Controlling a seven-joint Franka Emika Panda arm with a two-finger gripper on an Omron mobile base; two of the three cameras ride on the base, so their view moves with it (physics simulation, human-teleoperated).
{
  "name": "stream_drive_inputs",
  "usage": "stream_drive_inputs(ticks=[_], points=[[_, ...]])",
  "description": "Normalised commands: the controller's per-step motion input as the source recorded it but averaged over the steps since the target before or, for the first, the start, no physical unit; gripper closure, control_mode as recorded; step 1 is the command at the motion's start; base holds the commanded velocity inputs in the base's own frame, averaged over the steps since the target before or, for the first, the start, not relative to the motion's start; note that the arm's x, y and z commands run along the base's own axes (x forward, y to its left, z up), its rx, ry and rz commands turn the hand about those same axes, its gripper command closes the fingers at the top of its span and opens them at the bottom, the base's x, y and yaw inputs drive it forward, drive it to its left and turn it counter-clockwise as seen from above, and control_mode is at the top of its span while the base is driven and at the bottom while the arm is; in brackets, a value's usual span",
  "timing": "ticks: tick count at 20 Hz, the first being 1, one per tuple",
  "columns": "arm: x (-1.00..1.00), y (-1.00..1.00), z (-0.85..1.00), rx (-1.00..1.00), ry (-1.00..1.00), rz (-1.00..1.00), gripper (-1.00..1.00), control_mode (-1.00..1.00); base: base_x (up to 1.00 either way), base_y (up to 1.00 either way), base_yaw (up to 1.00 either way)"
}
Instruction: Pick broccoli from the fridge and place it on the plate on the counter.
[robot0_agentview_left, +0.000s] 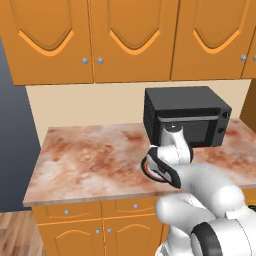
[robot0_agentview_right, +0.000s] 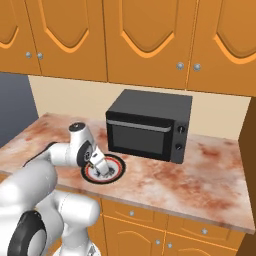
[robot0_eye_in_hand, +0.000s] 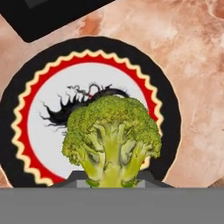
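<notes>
The placing step is in hand: the gripper (robot0_agentview_right: 103, 169) is clenched on the broccoli (robot0_eye_in_hand: 111, 139) by its stalk, poised over the plate (robot0_eye_in_hand: 168, 103), which sits near the table's (robot0_agentview_left: 90, 155) front edge, just before the microwave (robot0_agentview_right: 150, 125); next, I judge, comes a short straight descent onto the white centre, then release; the microwave crowds the back, while the table to the left lies open for withdrawing.
</notes>
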Motion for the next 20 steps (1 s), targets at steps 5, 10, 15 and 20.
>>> stream_drive_inputs(ticks=[5,10,15,20], points=[[0.29,0.00,-0.52,0.00,0.05,0.00,1.00,-1.00,0.00,0.00,0.00],[0.25,0.00,-0.51,0.00,0.05,0.00,1.00,-1.00,0.00,0.00,0.00],[0.22,0.00,-0.44,0.00,0.05,0.00,1.00,-1.00,0.00,0.00,0.00],[0.14,0.00,-0.17,0.00,0.05,-0.02,-1.00,-1.00,0.00,0.00,0.00]])
